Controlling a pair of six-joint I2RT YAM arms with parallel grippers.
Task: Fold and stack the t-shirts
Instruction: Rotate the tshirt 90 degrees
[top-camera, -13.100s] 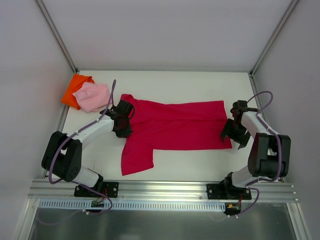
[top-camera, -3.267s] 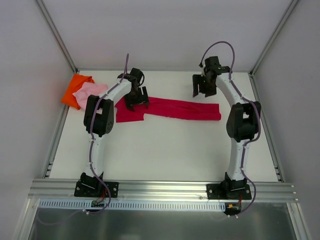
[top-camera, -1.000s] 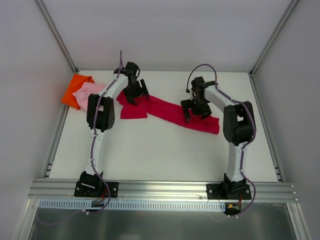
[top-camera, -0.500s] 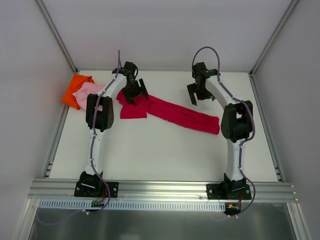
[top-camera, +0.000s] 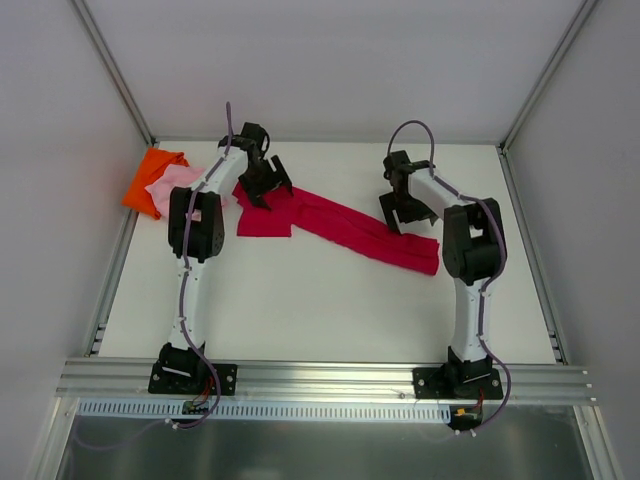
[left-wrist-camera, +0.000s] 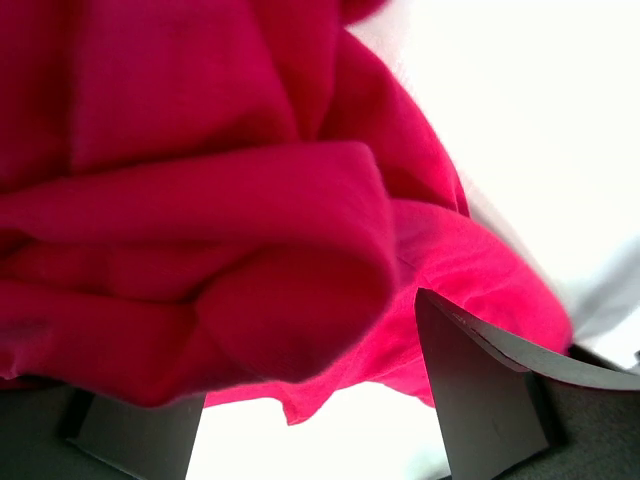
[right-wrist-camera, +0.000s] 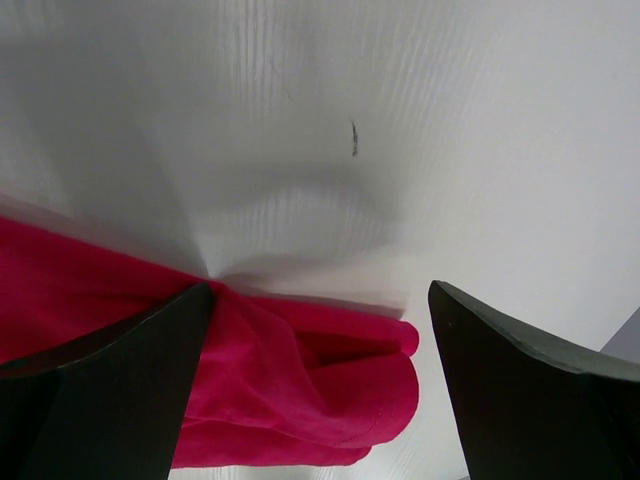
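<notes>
Both my arms reach far across the table (top-camera: 300, 310). My left pincer (top-camera: 262, 184) gapes wide at the crimson t-shirt's (top-camera: 345, 228) bunched left end. My right pincer (top-camera: 398, 212), equally wide, hangs over its right end. Cloth covers one left fingertip.

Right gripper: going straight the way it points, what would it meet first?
Probably the crimson shirt, its folded end between the open fingers; depth is unclear, so bare table might come first.

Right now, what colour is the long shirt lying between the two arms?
The shirt is plain crimson red, clearest from the top camera.
</notes>
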